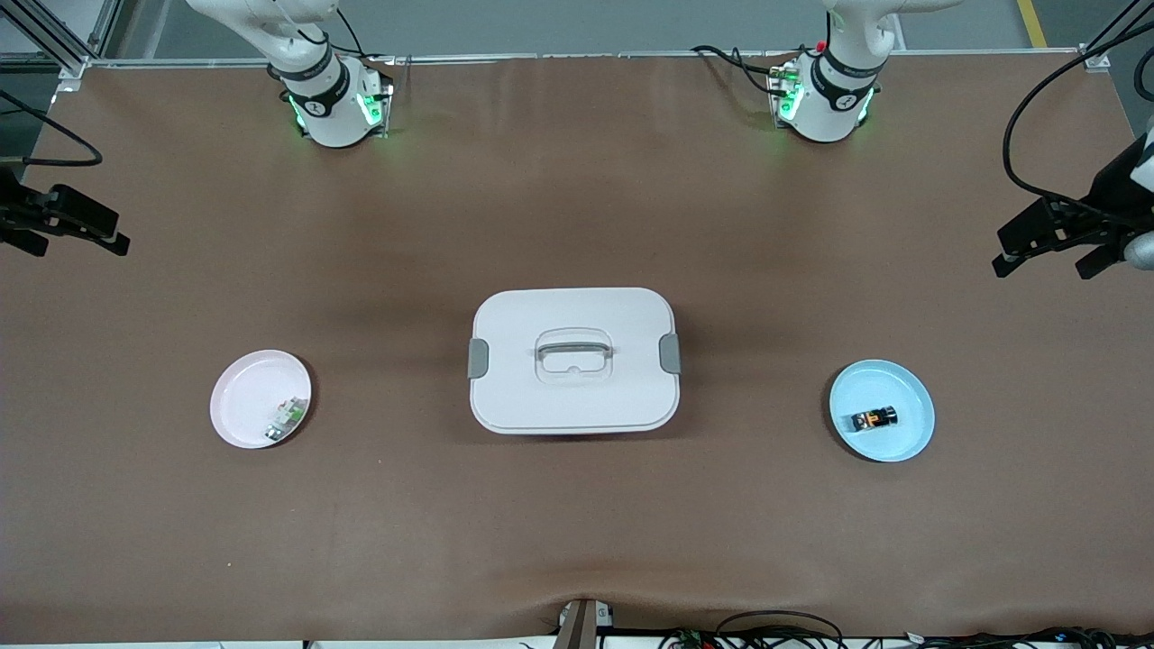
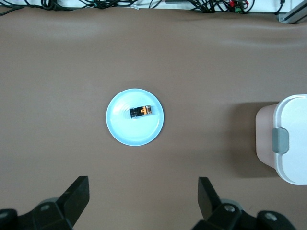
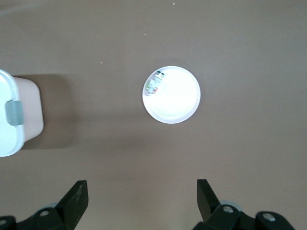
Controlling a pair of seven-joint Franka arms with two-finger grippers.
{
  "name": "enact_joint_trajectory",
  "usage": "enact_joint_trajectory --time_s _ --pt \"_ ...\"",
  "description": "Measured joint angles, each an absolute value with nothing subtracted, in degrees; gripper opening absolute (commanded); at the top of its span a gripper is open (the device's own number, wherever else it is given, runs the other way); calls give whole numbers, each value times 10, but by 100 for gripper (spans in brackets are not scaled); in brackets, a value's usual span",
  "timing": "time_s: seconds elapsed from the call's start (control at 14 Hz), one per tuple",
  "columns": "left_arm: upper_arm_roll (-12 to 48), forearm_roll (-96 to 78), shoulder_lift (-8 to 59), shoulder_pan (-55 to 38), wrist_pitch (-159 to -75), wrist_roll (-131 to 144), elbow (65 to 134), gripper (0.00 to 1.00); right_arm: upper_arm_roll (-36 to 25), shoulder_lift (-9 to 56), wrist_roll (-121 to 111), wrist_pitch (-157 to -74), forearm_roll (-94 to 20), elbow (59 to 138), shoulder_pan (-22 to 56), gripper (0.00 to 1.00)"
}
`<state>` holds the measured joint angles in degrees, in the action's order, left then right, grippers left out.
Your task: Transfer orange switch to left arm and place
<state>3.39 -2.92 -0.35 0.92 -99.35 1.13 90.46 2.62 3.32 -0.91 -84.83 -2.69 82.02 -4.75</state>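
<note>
The orange switch (image 1: 873, 419) lies on its side in the blue plate (image 1: 911, 397), toward the left arm's end of the table and not yet touched — a tiny black cylinder with an orange face and a metallic end. The left gripper (image 1: 1050, 243) hangs over the table's edge at that end, fingers spread wide and empty; in its wrist view the two black fingertips (image 2: 76, 191) frame bare cloth with the plate just ahead, which looks like a ready pose for coming down on the part. The right gripper (image 1: 77, 230) hangs over the table's other end edge, likewise wide open with nothing in it, waiting. Its wrist view looks down on the pink plate (image 1: 239, 397), where a small green-and-white part (image 1: 284, 421) sits against the rim nearest the front camera.

Between the two plates, at the middle of the table, stands the box (image 1: 574, 361) — white, rounded-rectangular, smooth plastic, with grey latches on its short sides and a recessed grey handle in the lid. Placed there, it seems meant as the obstacle: a handover would probably have to pass above it or around it. The plates are shallow, glossy and round; the table (image 1: 577, 541) wears a matte brown covering, slightly rumpled along the edge nearest the front camera.
</note>
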Motion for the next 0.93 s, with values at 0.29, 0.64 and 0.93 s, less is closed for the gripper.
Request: enact_joint_trajectory --time_s 0.29,0.64,0.93 --pt "-44 -29 -4 -62 -988 11 904 100 25 33 -9 -848 -43 820 -58 100" --pt "-54 -29 -4 -64 -962 11 904 100 25 33 -11 -848 -42 820 -58 100" --pt "-51 -29 -11 -63 -944 11 905 100 26 33 -14 -848 -24 820 -58 100"
